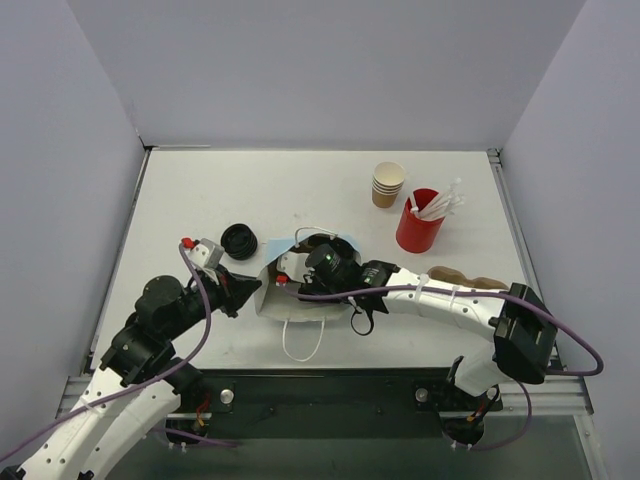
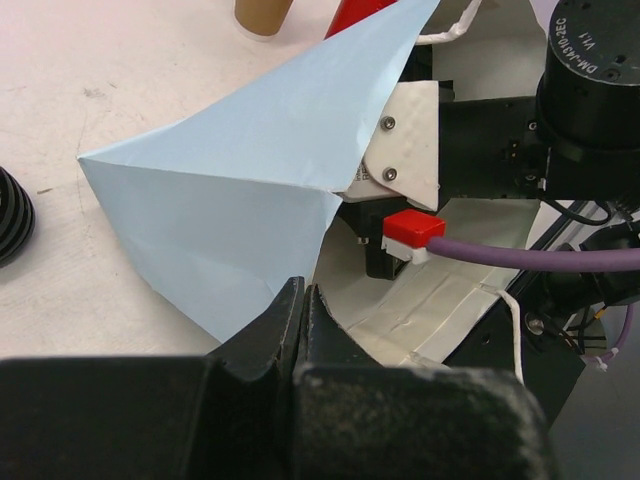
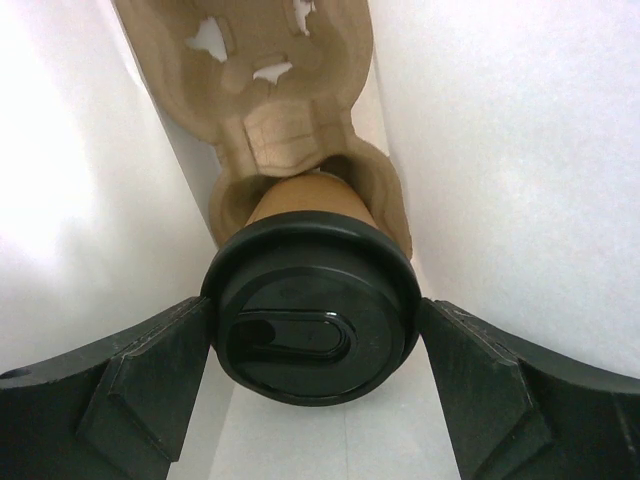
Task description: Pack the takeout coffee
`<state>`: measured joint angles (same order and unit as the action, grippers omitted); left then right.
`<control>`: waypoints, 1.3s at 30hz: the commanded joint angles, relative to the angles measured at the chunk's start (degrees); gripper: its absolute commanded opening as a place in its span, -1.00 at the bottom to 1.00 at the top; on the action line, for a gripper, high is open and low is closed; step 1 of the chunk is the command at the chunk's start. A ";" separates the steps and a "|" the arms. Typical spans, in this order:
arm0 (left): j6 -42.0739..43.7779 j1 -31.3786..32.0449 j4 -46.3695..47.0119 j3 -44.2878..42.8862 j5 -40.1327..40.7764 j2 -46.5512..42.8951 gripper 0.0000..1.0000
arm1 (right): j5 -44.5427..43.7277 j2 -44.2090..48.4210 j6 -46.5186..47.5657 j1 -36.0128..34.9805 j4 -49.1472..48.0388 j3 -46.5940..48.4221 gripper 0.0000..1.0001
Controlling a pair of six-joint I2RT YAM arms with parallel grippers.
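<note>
— Where's the coffee cup point(image 3: 300, 200)?
— Inside the bag point(image 2: 250, 180), seated in the cardboard carrier point(image 3: 270, 120). The right claw point(image 3: 312, 320) stands wide, fingers point(image 3: 150, 380) touching both sides of its lid point(image 3: 300, 340).
— And the left claw point(image 2: 303, 310)?
— Pinched shut on the bag's rim.

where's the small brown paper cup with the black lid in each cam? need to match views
Top external: not visible, hidden inside the pale paper bag.
Left wrist: not visible; just the bag's outside and part of its inside.
Right wrist: centre, brown paper cup with black lid, in a pulp carrier.
Shared landmark: the bag, in all three.
</note>
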<state>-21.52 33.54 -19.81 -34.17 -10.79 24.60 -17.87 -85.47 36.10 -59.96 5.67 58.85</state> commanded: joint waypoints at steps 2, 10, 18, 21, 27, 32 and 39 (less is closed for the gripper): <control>1.48 -0.23 -1.89 -4.05 0.94 1.68 -1.00 | 0.38 3.47 -1.64 0.99 3.90 4.51 0.77; 2.00 -0.23 -3.48 -6.25 1.56 3.61 -1.00 | 4.85 4.96 -2.34 1.25 8.30 5.49 0.80; 2.27 -0.23 -4.35 -7.84 1.82 5.10 -1.00 | 10.74 5.93 -3.40 1.43 13.31 7.59 0.76; 2.45 -0.23 -5.23 -8.71 2.08 6.07 -1.00 | 11.80 6.02 -3.58 1.34 14.37 8.12 0.73; 2.27 -0.23 -6.90 -10.56 2.61 8.36 -1.00 | 15.31 6.20 -4.10 1.34 16.39 9.18 0.67; 3.06 -0.23 -8.22 -12.40 3.49 9.85 -1.00 | 16.46 6.28 -4.98 1.34 17.36 9.79 0.68; 4.03 -0.23 -10.77 -14.69 4.72 12.05 -1.00 | 15.67 6.19 -5.68 1.34 17.44 11.20 0.68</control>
<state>-18.92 33.54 -27.49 -45.89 -7.64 35.66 -2.50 -81.73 31.44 -58.89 21.93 67.02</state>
